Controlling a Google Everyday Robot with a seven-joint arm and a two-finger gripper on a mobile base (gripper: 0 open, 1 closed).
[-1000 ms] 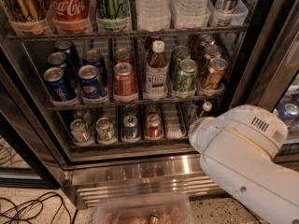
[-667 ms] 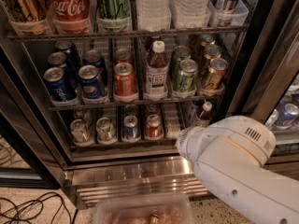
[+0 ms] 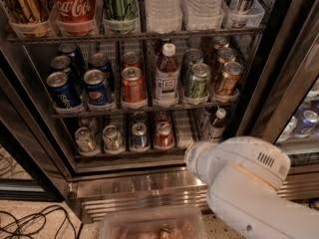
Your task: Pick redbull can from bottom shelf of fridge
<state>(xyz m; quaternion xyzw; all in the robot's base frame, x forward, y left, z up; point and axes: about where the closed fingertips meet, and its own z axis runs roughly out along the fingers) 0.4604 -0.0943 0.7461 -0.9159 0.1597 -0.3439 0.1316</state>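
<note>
The fridge point(image 3: 30, 133) stands open in front of me. On its bottom shelf point(image 3: 129, 156) a row of small slim cans sits in narrow lanes. The redbull can point(image 3: 139, 135), blue and silver with a silver top, is third from the left, beside a small red can point(image 3: 163, 134). Two silver-and-gold slim cans point(image 3: 85, 139) are to its left. My white arm point(image 3: 239, 183) comes in from the lower right, and its rounded end lies just right of and below the shelf. My gripper does not show in this view.
The rack above holds Pepsi cans point(image 3: 62, 89), an orange can point(image 3: 132, 86), a bottle point(image 3: 167, 76) and green cans. A small bottle point(image 3: 215, 126) stands at the bottom shelf's right end. The glass door point(image 3: 294, 83) is at the right. A clear plastic tub point(image 3: 149, 223) and cables point(image 3: 30, 223) are on the floor.
My white arm has swung left and slightly down, from beside the small bottle to below the right end of the bottom shelf. The cans have not moved.
</note>
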